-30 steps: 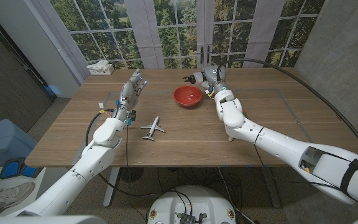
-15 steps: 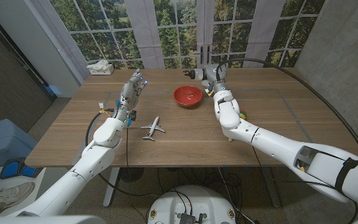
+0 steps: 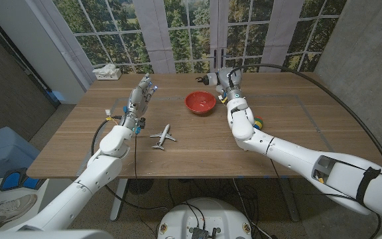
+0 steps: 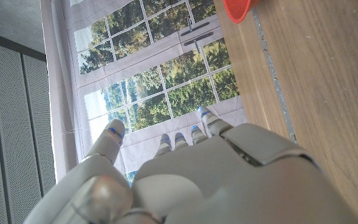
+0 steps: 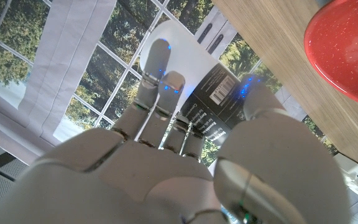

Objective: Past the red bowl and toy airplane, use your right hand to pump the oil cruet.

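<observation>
Reaching past the bowl [image 3: 199, 102], the right hand [image 3: 221, 81] has its fingers [image 5: 156, 81] closed around the cruet [image 5: 194, 74], probably light, stiff, slick and tippy; the pump top looks like the spot to press, left hand [image 3: 138, 99] open.

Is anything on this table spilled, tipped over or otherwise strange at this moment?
Nothing stands out. The red bowl sits upright, the toy airplane rests on the wood, and no spill shows. The right hand is at the oil cruet, which is largely hidden behind it.

Table [image 3: 178, 153] matt wood, visible grain. Bowl [image 3: 199, 102] glossy red, speckled. Hands [image 3: 140, 97] smooth pale plastic. Cruet [image 5: 191, 68] smooth white, printed dark label.
</observation>
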Tool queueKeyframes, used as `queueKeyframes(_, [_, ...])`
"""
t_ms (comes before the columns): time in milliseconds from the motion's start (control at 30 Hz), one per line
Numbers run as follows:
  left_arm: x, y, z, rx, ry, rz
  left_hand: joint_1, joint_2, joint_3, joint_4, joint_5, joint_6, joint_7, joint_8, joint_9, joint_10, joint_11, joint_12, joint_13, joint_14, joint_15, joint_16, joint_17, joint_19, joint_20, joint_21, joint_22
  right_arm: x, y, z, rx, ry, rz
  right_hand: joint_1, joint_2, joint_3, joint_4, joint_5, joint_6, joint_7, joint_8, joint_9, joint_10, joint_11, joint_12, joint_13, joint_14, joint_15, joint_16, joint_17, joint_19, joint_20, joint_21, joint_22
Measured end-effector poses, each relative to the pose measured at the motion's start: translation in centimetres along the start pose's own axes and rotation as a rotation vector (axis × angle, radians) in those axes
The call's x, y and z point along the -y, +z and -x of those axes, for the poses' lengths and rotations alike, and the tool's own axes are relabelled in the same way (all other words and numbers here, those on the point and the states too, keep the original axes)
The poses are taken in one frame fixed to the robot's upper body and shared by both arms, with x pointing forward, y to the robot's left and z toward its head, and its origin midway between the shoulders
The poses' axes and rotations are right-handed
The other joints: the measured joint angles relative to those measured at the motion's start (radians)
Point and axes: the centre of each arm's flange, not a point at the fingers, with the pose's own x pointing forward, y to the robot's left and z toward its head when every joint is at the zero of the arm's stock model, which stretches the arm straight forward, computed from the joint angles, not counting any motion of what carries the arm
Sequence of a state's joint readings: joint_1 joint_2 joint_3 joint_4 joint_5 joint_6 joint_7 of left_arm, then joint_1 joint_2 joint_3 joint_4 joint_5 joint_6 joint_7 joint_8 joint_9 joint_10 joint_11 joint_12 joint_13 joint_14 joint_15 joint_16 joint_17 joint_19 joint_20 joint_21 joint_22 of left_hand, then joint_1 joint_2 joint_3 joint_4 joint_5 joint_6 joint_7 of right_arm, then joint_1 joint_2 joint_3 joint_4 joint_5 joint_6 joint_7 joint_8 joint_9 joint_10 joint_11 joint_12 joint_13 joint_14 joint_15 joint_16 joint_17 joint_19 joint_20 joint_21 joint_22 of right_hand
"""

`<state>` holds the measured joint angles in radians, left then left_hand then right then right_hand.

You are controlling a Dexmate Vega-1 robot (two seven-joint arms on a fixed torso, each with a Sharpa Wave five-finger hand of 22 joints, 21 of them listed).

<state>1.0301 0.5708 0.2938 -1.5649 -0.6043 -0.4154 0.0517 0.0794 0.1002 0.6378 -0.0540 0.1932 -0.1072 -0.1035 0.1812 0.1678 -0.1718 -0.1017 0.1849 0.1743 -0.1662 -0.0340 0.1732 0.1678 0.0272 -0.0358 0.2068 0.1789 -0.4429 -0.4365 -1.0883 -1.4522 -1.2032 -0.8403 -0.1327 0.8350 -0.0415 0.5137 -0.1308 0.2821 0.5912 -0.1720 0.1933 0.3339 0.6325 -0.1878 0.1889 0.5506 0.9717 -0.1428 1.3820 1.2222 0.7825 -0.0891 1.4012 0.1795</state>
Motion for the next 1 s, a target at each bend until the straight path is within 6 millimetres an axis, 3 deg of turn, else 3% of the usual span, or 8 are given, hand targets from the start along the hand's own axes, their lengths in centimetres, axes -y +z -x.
queueKeyframes(433, [-0.12,-0.21,-0.12,-0.005,-0.003,0.002,0.0,0.0,0.0,0.0,0.0,0.0,0.0,0.0,0.0,0.0,0.0,0.0,0.0,0.0,0.0,0.0,0.0,0.0,0.0,0.0,0.0,0.02,0.32,0.42,0.016,-0.016,0.05,0.007,0.007,-0.001,0.0,0.0,0.009,-0.002,0.007,-0.009,0.011,-0.004,0.0,-0.012,0.0,0.0,-0.008,0.0,0.003,0.003,0.0,0.0])
queueKeyframes(700, [-0.11,-0.26,0.01,-0.007,0.0,0.003,0.0,0.0,0.0,0.0,0.0,0.0,0.0,0.0,0.0,0.0,0.0,0.0,0.0,0.0,0.0,0.0,0.0,0.0,0.0,0.0,0.0,-0.07,0.48,0.05,0.028,-0.023,0.064,0.005,0.008,-0.009,0.008,0.007,0.026,-0.018,0.008,-0.017,0.022,-0.011,0.004,-0.023,0.0,0.0,-0.015,0.0,0.01,0.002,0.01,0.015])
queueKeyframes(900, [-0.17,-0.21,0.1,-0.007,0.004,0.003,0.0,0.0,0.0,0.0,0.0,0.0,0.0,0.0,0.0,0.0,0.0,0.0,0.0,0.0,0.0,0.0,0.0,0.0,0.0,0.0,0.0,-0.04,0.56,-0.07,0.043,-0.029,0.062,-0.008,0.022,-0.011,0.014,0.007,0.106,-0.011,0.03,-0.043,0.122,0.0,0.025,-0.056,0.046,-0.017,0.008,0.01,0.036,-0.008,0.084,0.091])
queueKeyframes(1000, [-0.2,-0.19,0.11,-0.007,0.005,0.003,0.0,0.0,0.0,0.0,0.0,0.0,0.0,0.0,0.0,0.0,0.0,0.0,0.0,0.0,0.0,0.0,0.0,0.0,0.0,0.0,0.0,-0.04,0.53,-0.12,0.052,-0.029,0.057,-0.008,0.022,-0.009,0.012,0.006,0.153,0.012,0.049,-0.058,0.189,0.002,0.035,-0.071,0.073,-0.028,0.039,0.012,0.039,-0.011,0.109,0.117])
